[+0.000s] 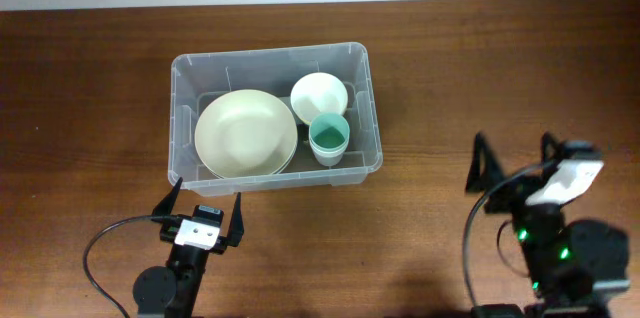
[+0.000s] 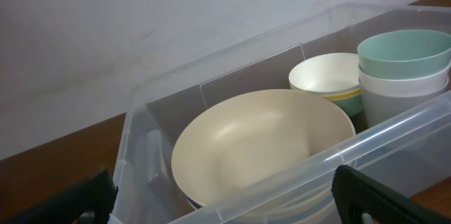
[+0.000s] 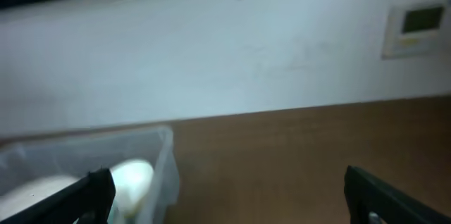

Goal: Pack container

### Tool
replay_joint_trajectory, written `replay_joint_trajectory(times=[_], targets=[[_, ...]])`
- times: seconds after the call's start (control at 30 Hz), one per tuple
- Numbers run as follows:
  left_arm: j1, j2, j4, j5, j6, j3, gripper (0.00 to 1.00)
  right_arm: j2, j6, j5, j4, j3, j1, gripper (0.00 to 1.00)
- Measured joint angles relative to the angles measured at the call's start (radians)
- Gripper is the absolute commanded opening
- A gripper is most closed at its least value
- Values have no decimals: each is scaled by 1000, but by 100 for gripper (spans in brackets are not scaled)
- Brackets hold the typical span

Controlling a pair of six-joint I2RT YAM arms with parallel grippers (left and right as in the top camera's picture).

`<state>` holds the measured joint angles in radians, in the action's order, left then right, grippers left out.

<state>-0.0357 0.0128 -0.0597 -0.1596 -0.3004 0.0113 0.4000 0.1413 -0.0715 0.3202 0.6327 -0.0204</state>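
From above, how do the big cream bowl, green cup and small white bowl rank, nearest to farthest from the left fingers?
1. Big cream bowl, left half of the container, just ahead of the left fingers.
2. Green cup, front right.
3. Small white bowl, back right, behind the cup.

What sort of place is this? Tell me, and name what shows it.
Probably an indoor robot workbench: a wooden table against a plain white wall with a small control panel, and a clear container of bowls.
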Motion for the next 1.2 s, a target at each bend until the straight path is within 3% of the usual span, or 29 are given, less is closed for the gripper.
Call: replay_joint_trajectory(times=[0.57,0.8,1.2], targets=[[0,0,0,0,0,0,100,-368,-115,-51,-239,-432,0,99],[0,0,0,0,0,0,100,-385,-124,-51,-364,-521,0,99],[0,0,0,0,0,0,100,-386,-171,-51,-310,-620,0,99]])
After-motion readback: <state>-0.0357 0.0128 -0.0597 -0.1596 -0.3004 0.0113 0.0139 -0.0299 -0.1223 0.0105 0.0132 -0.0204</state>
